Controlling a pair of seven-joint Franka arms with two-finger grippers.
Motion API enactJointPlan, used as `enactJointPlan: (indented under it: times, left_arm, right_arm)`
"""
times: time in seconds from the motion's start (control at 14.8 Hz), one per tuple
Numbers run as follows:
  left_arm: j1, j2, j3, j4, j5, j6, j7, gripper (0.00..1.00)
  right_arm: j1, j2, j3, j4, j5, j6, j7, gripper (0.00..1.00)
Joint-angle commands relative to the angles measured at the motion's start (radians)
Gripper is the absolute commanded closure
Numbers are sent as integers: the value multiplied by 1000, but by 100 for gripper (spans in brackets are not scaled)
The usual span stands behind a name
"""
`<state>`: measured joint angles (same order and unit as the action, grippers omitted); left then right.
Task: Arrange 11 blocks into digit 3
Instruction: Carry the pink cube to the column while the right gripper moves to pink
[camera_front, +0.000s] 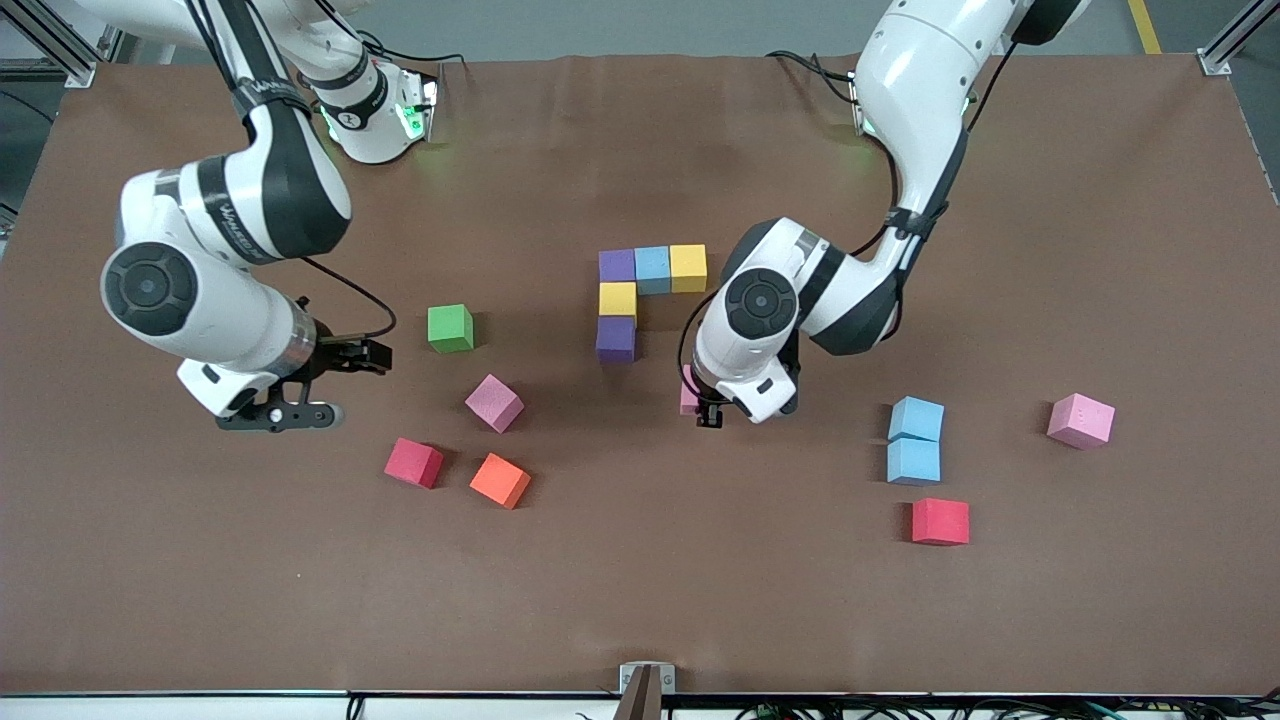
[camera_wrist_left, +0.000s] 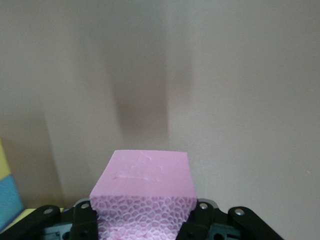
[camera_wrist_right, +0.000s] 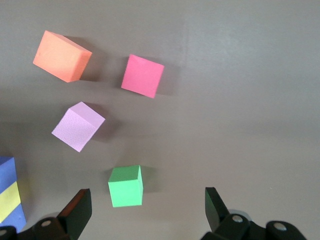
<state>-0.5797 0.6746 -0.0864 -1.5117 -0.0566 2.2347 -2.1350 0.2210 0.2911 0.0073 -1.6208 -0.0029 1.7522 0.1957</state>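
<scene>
Five touching blocks form part of a figure: a row of purple (camera_front: 617, 264), light blue (camera_front: 652, 268) and yellow (camera_front: 688, 267), with yellow (camera_front: 618, 298) and purple (camera_front: 616, 338) running down from the row's purple end. My left gripper (camera_front: 708, 408) (camera_wrist_left: 145, 226) is shut on a pink block (camera_front: 688, 396) (camera_wrist_left: 146, 182), low over the table beside the lower purple block. My right gripper (camera_front: 333, 385) (camera_wrist_right: 145, 210) hangs open and empty near the green cube (camera_front: 450, 327) (camera_wrist_right: 125, 186).
Loose toward the right arm's end lie a pink block (camera_front: 494, 402) (camera_wrist_right: 78, 126), a red block (camera_front: 414, 462) (camera_wrist_right: 142, 75) and an orange cube (camera_front: 500, 480) (camera_wrist_right: 62, 56). Toward the left arm's end lie two light blue blocks (camera_front: 915, 440), a red block (camera_front: 940, 521) and a pink block (camera_front: 1080, 420).
</scene>
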Motion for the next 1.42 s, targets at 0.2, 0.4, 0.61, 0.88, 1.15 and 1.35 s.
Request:
enactJointPlan:
  times: [0.2,0.4,0.61,0.88,1.15,1.35]
  left_arm:
    - [-98,-36,7,-151,43,102,-169,93]
    - [-115,-41,5,-199,75,138,-249,93]
    - [-150,-50,7,-252,78,198,-310,93]
    - [-180,-46,10,-295,78,287,-330,93]
    - [-178,-36,10,-297,87,321,-329,93]
    - [-177,-24,10,-294,106,348,-325,93]
  right_arm:
    - [-77,-46,17,71,-6,-155,-76,0]
    - [-120,-52,16,114,-6,-241,-107,0]
    - [-164,-85,17,96,-5,-249,-110,0]
    - [-167,-90,17,81,-5,-237,-110,0]
    - [-161,-86,-4,107,-72,-226,-162,0]
    - [-158,-79,-3,116,-82,-226,-168,0]
